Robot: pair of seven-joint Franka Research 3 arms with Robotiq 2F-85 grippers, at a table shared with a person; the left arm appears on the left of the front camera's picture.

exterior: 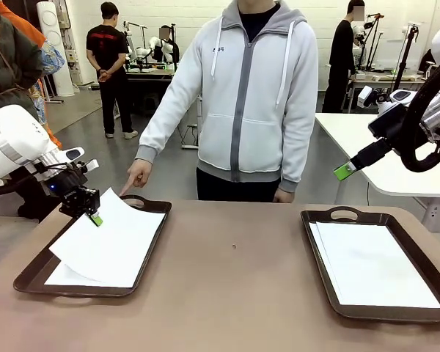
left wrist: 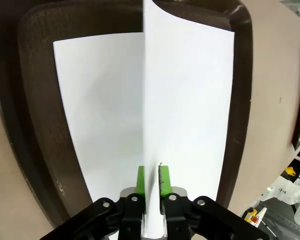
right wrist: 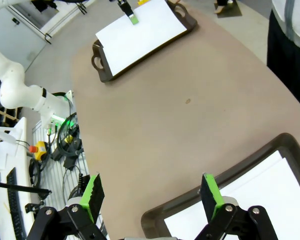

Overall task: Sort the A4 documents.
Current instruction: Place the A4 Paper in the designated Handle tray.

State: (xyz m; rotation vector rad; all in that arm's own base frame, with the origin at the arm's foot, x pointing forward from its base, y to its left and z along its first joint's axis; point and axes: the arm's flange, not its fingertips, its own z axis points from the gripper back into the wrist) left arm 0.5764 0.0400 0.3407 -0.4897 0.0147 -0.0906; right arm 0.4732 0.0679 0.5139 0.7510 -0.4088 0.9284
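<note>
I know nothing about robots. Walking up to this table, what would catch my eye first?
Probably the thin white paper sheet hanging at a tilt over the dark brown left tray, its edge between the green pads of the left gripper. Next, the person's hand in a grey hoodie sleeve, pointing down at that tray's far rim. Across the table, a second brown tray holds flat white sheets, the right gripper open above.

We see a brown counter [exterior: 235, 293] bearing two dark trays: the left tray [exterior: 29, 275] near one end, the right tray [exterior: 319, 257] well apart from it.
</note>
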